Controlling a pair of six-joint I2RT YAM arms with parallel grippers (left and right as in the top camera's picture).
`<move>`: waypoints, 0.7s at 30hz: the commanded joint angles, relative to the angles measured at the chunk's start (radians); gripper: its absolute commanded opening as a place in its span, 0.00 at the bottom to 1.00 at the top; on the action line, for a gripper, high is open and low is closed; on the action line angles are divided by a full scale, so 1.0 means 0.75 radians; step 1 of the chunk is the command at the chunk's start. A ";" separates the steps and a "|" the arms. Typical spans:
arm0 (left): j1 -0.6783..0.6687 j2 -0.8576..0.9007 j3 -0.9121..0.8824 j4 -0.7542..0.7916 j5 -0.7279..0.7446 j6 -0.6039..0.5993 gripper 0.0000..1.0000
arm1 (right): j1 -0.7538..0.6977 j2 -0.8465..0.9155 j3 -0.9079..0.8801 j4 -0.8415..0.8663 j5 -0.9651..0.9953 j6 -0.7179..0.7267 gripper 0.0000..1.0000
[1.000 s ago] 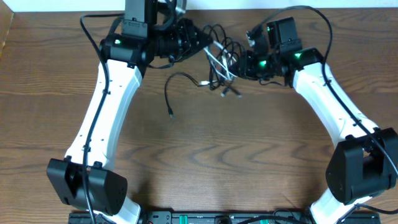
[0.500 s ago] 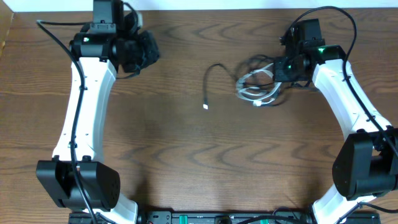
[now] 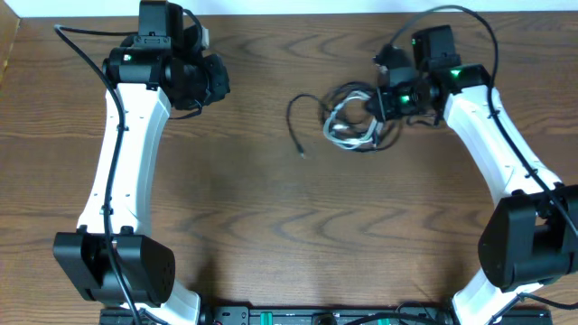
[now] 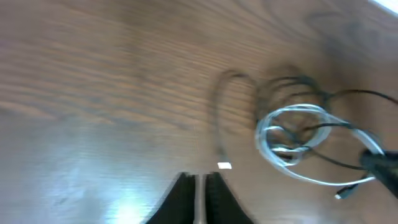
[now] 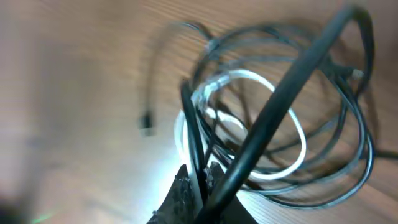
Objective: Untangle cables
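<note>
Right gripper [image 5: 198,186] is clamped tight on one black cable [image 5: 190,124] — the strand runs straight up out of the closed fingertips into the knot, so the grip looks sound. The cables [image 3: 354,125] sit in one loose bundle just right of the table's centre, toward the back. The white cable [image 3: 341,134] is coiled inside the black loops, and a free black tail [image 3: 291,116] curls out to the left with its plug [image 3: 302,155] lying on bare wood. Left gripper [image 4: 199,194] is off at the far left, well apart from the heap, fingers drawn all but together with nothing between them. To do this well, I'd say the pinched strand wants a slow pull rightward and upward while the left one pins that free tail or the white coil — otherwise the whole bundle just slides along. Room is generous toward the near side and the centre; the far edge [image 3: 298,15] is close behind the bundle, so drag away from it.
</note>
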 commanded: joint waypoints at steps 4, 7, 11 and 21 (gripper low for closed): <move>-0.004 0.002 -0.011 0.057 0.359 0.018 0.39 | 0.004 -0.050 0.264 -0.009 -0.203 0.200 0.01; -0.010 0.004 -0.013 0.057 0.362 0.018 0.44 | 0.011 -0.047 0.253 -0.043 -0.092 0.298 0.01; -0.043 0.022 -0.014 0.062 0.361 0.018 0.50 | 0.033 -0.046 0.228 -0.097 -0.152 0.298 0.01; -0.176 0.178 -0.014 0.144 0.362 0.016 0.63 | 0.045 -0.046 0.228 -0.142 -0.173 0.292 0.01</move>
